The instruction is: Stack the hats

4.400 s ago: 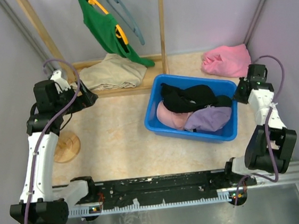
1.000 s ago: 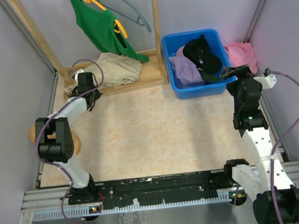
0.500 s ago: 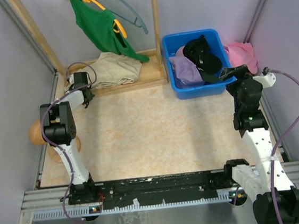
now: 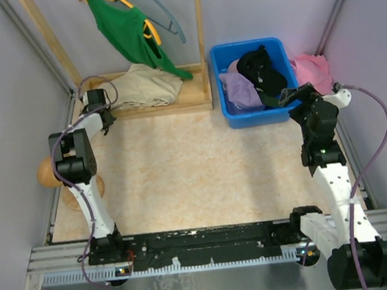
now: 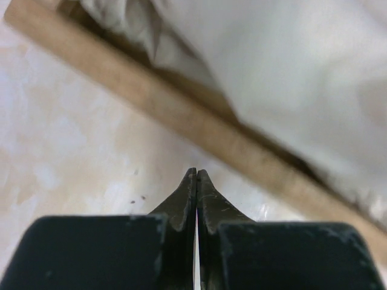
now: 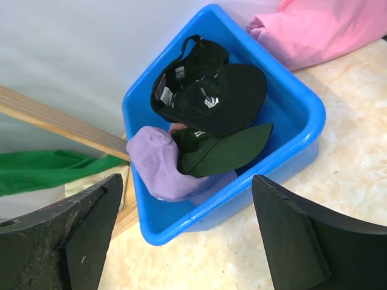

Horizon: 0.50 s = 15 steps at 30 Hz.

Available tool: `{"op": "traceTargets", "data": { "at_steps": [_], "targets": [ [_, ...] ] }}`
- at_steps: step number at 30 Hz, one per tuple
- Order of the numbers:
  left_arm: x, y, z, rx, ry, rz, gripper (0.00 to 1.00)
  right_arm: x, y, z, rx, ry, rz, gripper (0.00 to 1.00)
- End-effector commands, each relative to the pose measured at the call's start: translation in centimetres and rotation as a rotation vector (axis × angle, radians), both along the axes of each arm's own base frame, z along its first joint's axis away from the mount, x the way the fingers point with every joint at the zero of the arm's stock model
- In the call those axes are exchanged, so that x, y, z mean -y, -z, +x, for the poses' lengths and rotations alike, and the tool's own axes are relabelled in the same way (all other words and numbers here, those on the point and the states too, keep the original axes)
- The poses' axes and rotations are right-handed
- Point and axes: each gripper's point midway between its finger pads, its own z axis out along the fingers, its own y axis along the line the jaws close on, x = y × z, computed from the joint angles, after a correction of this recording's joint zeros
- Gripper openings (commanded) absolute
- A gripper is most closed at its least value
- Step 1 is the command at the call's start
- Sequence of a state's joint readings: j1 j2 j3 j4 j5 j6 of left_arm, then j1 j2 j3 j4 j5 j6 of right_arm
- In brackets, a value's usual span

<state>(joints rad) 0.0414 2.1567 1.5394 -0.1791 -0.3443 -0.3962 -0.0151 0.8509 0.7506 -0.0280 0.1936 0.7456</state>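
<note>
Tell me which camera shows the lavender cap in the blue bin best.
Right wrist: the lavender cap appears large and close, crown showing, a black cap overlapping one edge. The top external view shows it small, in the left half of the blue bin. The left wrist view misses it.

Top camera looks straight down over the whole tabletop point(image 4: 182, 167); left wrist close above its far-left edge; right wrist shares the blue bin point(image 4: 256, 116) of hats point(image 4: 262, 72).
</note>
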Motion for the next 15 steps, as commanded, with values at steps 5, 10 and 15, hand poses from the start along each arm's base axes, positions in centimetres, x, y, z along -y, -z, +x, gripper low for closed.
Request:
{"op": "traceTargets", "data": {
  "at_steps": [5, 10, 15],
  "targets": [
    [6.0, -11.0, -4.7, 0.206, 0.136, -0.068, 0.08, -3.3, -0.6, 1.5, 0.069, -0.193, -0.064, 0.87],
    [10.4, -16.6, -8.9, 0.287, 0.244, -0.097, 0.39, -4.4, -0.1, 1.9, 0.055, -0.260, -0.061, 0.88],
    [9.0, -21.5, -13.7, 0.367, 0.200, -0.107, 0.59, -5.4, 0.0, 1.8, 0.050, -0.313, -0.054, 0.88]
  ]
}}
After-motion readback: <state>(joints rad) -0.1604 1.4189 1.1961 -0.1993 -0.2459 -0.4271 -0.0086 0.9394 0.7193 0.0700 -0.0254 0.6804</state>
